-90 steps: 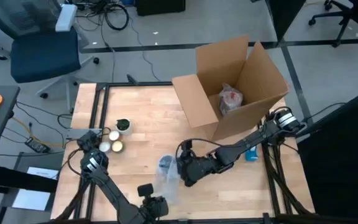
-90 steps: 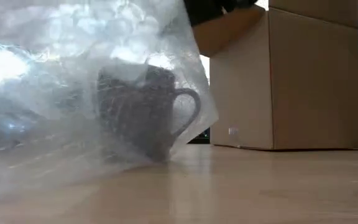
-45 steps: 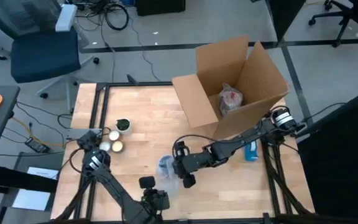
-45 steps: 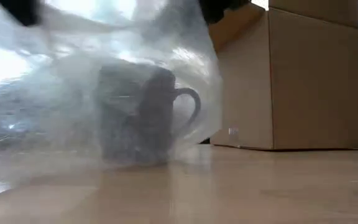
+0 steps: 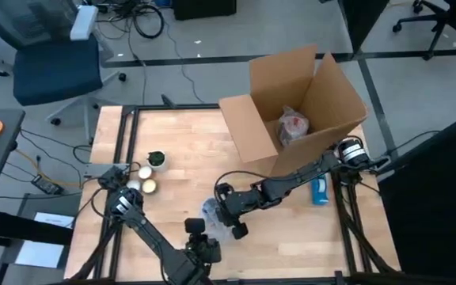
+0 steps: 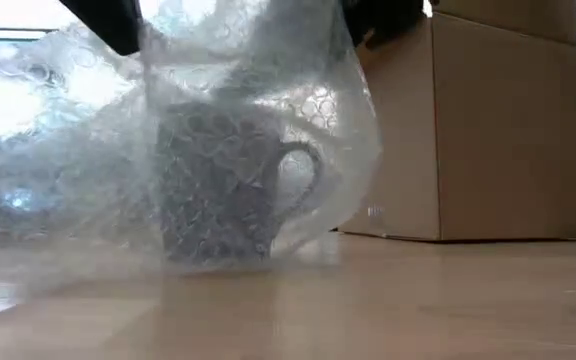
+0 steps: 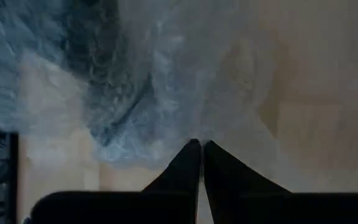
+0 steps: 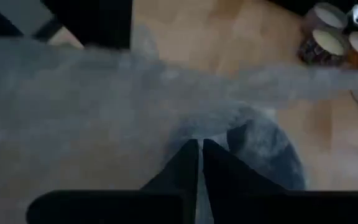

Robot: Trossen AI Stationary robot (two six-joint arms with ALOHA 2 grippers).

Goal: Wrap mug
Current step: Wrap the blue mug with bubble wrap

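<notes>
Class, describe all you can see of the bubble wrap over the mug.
The bubble wrap is a clear plastic sheet studded with round air cells. It drapes like a tent over the dark, upright mug, whose handle shows through. Its lower edge trails on the wooden table. The left gripper and right gripper each pinch it shut from above, holding it raised.

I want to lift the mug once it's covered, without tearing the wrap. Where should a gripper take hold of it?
Judging from the low view, the mug stands upright under the bubble wrap, its handle pointing toward the cardboard box. Probably best to come down from above and pinch across the body through the wrap, jaws clear of the handle; the handle loop itself is veiled and harder to hit.
</notes>
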